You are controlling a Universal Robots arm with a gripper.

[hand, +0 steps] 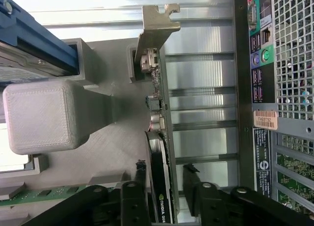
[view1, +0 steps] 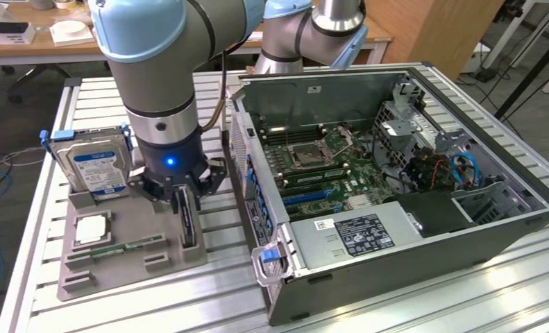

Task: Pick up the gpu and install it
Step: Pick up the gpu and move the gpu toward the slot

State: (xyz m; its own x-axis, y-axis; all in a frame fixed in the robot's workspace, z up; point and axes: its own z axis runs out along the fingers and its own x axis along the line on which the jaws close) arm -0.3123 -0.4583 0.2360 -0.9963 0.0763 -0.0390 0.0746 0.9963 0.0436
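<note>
Black two-finger gripper (hand: 166, 169) spread apart, not clamped. Between jaws: thin dark rectangular gpu card (hand: 159, 108) with silvery metal bracket, on edge, slotted in grey plastic holder tray (view1: 116, 267) below them.

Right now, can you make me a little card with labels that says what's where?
tool: open, one finger on each side of the gpu
gpu: standing on its edge in the grey holder
hard drive: upright in the same holder
computer case: side open, on the exterior view's right, beside the holder
job so far: gpu not in the case
</note>
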